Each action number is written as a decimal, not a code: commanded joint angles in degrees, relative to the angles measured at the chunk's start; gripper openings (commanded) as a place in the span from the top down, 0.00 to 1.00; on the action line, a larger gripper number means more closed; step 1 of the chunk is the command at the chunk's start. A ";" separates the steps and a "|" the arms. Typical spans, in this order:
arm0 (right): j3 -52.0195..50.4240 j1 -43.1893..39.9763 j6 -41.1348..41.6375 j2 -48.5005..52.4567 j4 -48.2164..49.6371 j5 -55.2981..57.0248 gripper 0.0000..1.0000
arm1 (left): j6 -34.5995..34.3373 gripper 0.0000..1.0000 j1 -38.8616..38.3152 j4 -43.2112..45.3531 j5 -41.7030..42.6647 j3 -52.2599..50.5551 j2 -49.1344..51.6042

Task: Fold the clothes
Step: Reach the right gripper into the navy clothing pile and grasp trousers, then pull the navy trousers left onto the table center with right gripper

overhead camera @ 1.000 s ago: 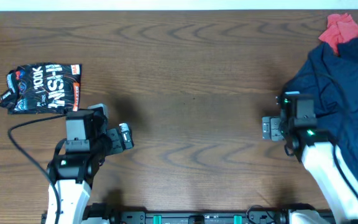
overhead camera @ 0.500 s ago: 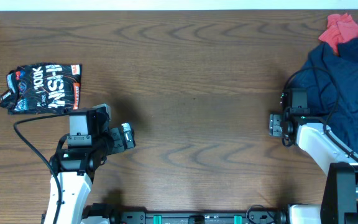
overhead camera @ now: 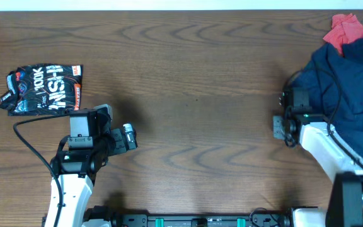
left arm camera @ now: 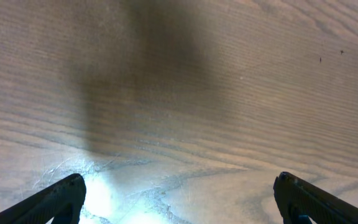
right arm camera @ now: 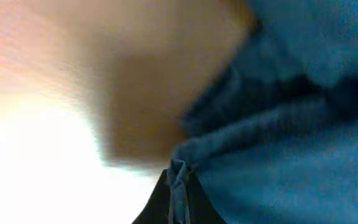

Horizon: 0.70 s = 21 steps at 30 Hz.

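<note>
Heap of navy clothes (overhead camera: 351, 82) at 3 o'clock edge of bench (overhead camera: 194, 69). right fingers (right arm camera: 178, 196) together, clamped on fabric fold at heap's 9 o'clock side; view blurred. left fingers (left arm camera: 179, 190) apart above bench, well apart from heap.

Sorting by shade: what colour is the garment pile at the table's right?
Dark navy blue; the clothes show best overhead.

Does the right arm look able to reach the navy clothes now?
Probably yes: the right gripper sits at the edge of the clothes, with blue fabric seemingly pinched in its jaws; nothing blocks it.
</note>
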 commanded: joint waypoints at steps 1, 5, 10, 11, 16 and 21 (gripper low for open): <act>9.01 5.77 -0.31 -6.54 2.38 -19.12 0.99 | -0.72 0.02 -0.13 0.33 0.28 1.14 0.17; 14.16 14.62 -0.52 -7.74 14.56 -27.19 0.99 | -0.72 0.02 -0.13 0.50 0.28 1.11 0.17; 14.14 22.49 3.37 -3.52 34.97 -15.04 0.70 | -0.72 0.02 -0.13 0.50 0.28 1.11 0.17; 14.14 23.47 4.92 -1.95 38.49 -13.11 0.49 | -0.72 0.02 -0.13 0.50 0.28 1.11 0.17; 14.16 23.58 5.33 1.77 38.82 -10.95 0.01 | -0.72 0.02 -0.13 0.48 0.28 1.11 0.17; 14.16 21.03 6.40 0.11 24.85 5.22 0.01 | -1.16 0.02 -0.13 1.36 0.33 1.11 0.17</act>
